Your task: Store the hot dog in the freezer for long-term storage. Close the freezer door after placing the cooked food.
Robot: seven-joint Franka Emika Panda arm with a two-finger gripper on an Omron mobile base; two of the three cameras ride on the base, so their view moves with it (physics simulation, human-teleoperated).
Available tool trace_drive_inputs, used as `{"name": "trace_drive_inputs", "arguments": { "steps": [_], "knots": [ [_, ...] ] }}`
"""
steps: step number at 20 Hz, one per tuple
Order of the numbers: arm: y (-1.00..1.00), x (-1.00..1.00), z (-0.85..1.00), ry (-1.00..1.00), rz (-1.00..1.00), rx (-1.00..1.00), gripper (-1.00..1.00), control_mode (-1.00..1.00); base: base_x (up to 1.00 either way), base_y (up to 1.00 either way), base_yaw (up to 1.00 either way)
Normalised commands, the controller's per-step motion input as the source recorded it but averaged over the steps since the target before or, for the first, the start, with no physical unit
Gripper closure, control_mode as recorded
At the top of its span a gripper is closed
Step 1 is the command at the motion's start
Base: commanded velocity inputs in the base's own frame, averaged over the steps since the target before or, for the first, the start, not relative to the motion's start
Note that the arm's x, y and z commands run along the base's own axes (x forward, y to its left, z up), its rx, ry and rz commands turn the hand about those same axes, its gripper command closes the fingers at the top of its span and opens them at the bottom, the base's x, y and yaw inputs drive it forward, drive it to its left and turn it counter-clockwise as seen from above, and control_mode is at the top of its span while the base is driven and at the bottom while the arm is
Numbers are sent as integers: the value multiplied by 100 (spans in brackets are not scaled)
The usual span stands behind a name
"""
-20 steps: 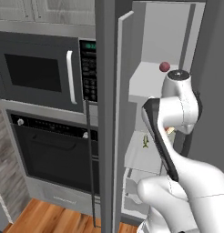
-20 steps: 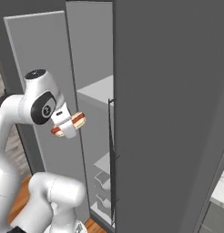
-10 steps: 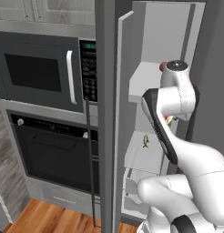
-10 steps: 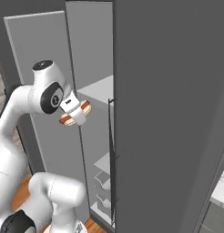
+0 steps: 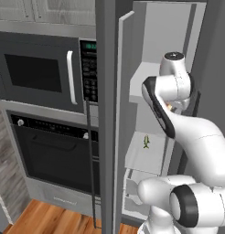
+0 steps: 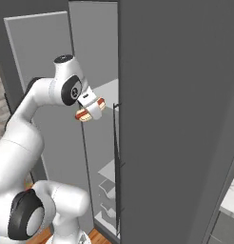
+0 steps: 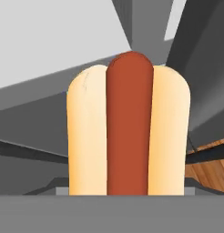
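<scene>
Against the kitchen wall stands the freezer point(image 5: 178, 41), with its white interior and shelves exposed. The freezer door point(image 5: 107, 114) is swung open to the left side of the left base view, edge-on to the camera, and its thin vertical bar handle point(image 5: 90, 164) hangs in front of the black oven point(image 5: 55, 155). A black microwave point(image 5: 45, 75) sits above the oven. On a lower shelf point(image 5: 146, 157) lies a small green-yellow item point(image 5: 146, 141).

Compared with the frame one second earlier, the arm has risen and reached closer to the cabinet: in the right base view the wrist sat lower and further left, and it now stands higher, next to the edge of the open compartment. In the left base view the arm now covers the upper shelf area where a dark red ball was visible one second ago.

The end effector point(image 6: 92, 107) is pinching the hot dog point(image 6: 89, 109), which is carried in the air just outside the freezer opening, tilted, with both ends projecting past the fingers. In the hand view the hot dog point(image 7: 128, 127) stands lengthwise, the red sausage between the two bun halves, pointing toward the grey and white interior surfaces.
</scene>
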Motion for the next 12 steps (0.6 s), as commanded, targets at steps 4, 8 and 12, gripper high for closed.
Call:
{"name": "trace_drive_inputs", "arguments": {
  "steps": [4,8,12],
  "knots": [
    [-19,54,10,0,0,0,100,-100,0,0,0],
    [-19,63,2,1,0,0,100,-100,0,0,0],
    [-6,73,0,5,0,0,100,-100,0,0,0]
  ]
}}
